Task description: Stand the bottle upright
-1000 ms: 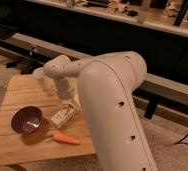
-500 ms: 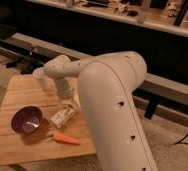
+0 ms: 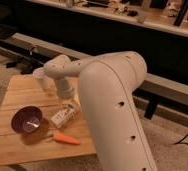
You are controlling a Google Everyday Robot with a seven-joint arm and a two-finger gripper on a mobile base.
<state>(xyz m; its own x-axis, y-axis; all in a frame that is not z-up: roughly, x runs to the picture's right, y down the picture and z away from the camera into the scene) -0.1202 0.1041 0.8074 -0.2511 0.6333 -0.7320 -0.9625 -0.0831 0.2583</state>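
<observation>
Light slatted wooden desk [image 3: 17,95]. Left: round dark purple bowl [image 3: 26,120]. Behind bowl, near back edge: white paper cup [image 3: 39,76], upright. Centre: small pale translucent bottle [image 3: 64,116], whitish-yellow label, lying on side on desk, just right of bowl. Orange carrot [image 3: 66,138] in front of bottle, apart. Tool [image 3: 68,98] just above bottle, released, holding nothing. Bulky white arm [image 3: 112,100] fills right.
</observation>
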